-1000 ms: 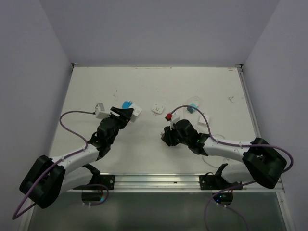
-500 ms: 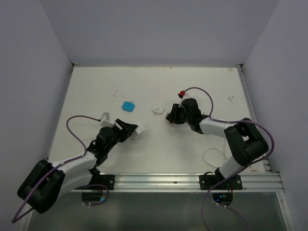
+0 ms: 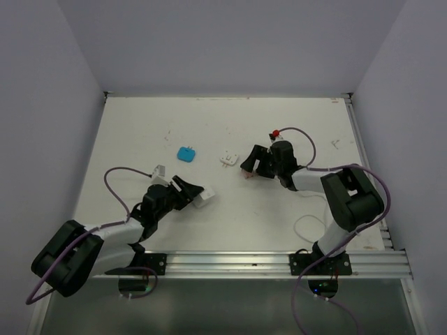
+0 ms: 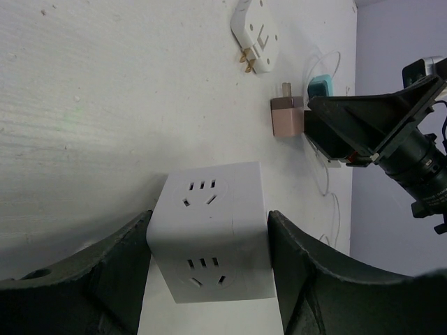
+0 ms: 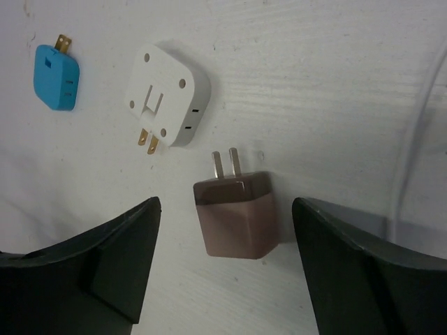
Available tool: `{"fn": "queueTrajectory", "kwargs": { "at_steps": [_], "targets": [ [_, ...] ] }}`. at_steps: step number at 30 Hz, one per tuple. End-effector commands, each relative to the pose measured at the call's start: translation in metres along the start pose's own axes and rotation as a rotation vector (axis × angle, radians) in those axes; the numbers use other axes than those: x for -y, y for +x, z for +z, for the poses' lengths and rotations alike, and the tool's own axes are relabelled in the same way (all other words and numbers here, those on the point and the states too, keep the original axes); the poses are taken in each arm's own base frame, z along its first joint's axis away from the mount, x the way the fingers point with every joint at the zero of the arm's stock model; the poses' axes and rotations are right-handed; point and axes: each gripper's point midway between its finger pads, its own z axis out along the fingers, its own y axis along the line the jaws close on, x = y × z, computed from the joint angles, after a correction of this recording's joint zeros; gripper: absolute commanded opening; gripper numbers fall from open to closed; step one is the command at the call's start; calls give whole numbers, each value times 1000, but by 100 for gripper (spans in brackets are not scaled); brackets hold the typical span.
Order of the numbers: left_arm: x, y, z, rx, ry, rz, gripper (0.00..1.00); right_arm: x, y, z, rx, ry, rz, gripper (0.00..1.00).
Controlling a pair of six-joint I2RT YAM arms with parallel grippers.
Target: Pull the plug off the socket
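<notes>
The socket, a white cube with slot holes, is clamped between my left gripper's two dark fingers and held just above the table; the top view shows the socket left of centre. The plug, a pinkish-brown block with two bare metal prongs, lies flat on the table apart from the socket. My right gripper stands open over the plug, one finger on each side and neither touching it. From above, the plug lies just below my right gripper.
A white flat adapter and a blue plug lie beyond the pink plug, the adapter and blue plug mid-table. A thin white cable loop lies near the right arm's base. Walls close in the table.
My right gripper has opened and let go of the plug, which now rests on the table. The left arm has drawn the socket back toward the near edge.
</notes>
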Motion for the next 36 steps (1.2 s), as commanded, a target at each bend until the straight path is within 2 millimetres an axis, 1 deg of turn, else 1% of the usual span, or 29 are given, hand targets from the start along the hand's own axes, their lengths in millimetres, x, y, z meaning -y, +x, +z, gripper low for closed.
{"fn": "queueTrajectory", "kwargs": {
  "at_steps": [1, 4, 6, 7, 8, 9, 10, 11, 12, 13, 14, 15, 16, 17, 19, 20, 22, 23, 24, 26, 27, 28, 29, 30, 31, 33, 34, 35, 36],
  "targets": [
    [20, -6, 2, 13, 89, 23, 0, -1, -14, -20, 54, 18, -32, 84],
    [21, -3, 3, -2, 93, 28, 0, 5, -17, -36, 55, 73, -86, 88],
    [22, -2, 4, -14, 94, 33, 0, -4, -29, -54, 93, 71, -119, 90],
    [22, 0, 5, -27, 94, 35, 0, -1, -25, -61, 75, 91, -148, 93],
    [22, 1, 5, -35, 93, 36, 1, -1, -29, -68, 85, 103, -166, 94],
    [22, 3, 5, -43, 91, 36, 7, -10, -40, -83, 121, 88, -205, 97],
    [22, 5, 5, -54, 90, 36, 12, -8, -37, -90, 109, 107, -220, 99],
    [21, 6, 5, -61, 88, 34, 21, -7, -41, -101, 119, 126, -234, 99],
    [19, 8, 4, -70, 80, 35, 26, -14, -50, -116, 157, 117, -267, 99],
    [19, 8, 4, -75, 79, 35, 31, -10, -47, -126, 146, 142, -279, 99],
    [20, 8, 3, -77, 80, 38, 40, -14, -51, -135, 160, 141, -294, 99],
    [18, 10, 3, -85, 69, 40, 44, -18, -61, -152, 214, 150, -316, 99],
    [20, 9, 2, -85, 73, 49, 49, -13, -59, -161, 205, 177, -323, 99],
    [24, 6, 2, -80, 77, 56, 59, -15, -64, -170, 229, 188, -333, 99],
    [24, 5, 1, -84, 65, 77, 69, -13, -70, -193, 267, 223, -356, 99],
    [24, 5, 1, -90, 53, 83, 79, -17, -76, -202, 291, 228, -363, 99],
    [27, 0, 0, -78, 47, 107, 89, -15, -79, -219, 313, 257, -378, 99],
    [28, -1, -1, -83, 33, 114, 97, -17, -82, -227, 328, 260, -383, 99],
    [30, -6, -2, -64, 29, 122, 100, -12, -82, -233, 327, 289, -387, 99],
    [29, -10, -5, -61, -4, 147, 99, -16, -87, -248, 367, 291, -390, 99],
    [30, -17, -6, -36, -15, 157, 100, -15, -87, -253, 370, 301, -391, 99],
    [31, -19, -8, -33, -24, 178, 100, -14, -90, -259, 391, 315, -387, 99],
    [30, -20, -10, -36, -45, 185, 100, -17, -94, -270, 422, 315, -386, 99],
    [33, -27, -13, -14, -47, 207, 100, -15, -94, -275, 424, 329, -391, 99],
    [36, -29, -16, -22, -70, 218, 100, -15, -101, -288, 466, 348, -385, 99],
    [40, -45, -22, 26, -99, 268, 100, -11, -103, -301, 483, 384, -395, 99],
    [53, -54, -27, 44, -97, 289, 100, -11, -109, -312, 514, 408, -393, 99],
    [53, -58, -34, 45, -121, 313, 100, -11, -111, -323, 539, 420, -398, 99],
    [55, -69, -39, 76, -146, 355, 99, -9, -111, -330, 543, 437, -398, 99]
  ]
}}
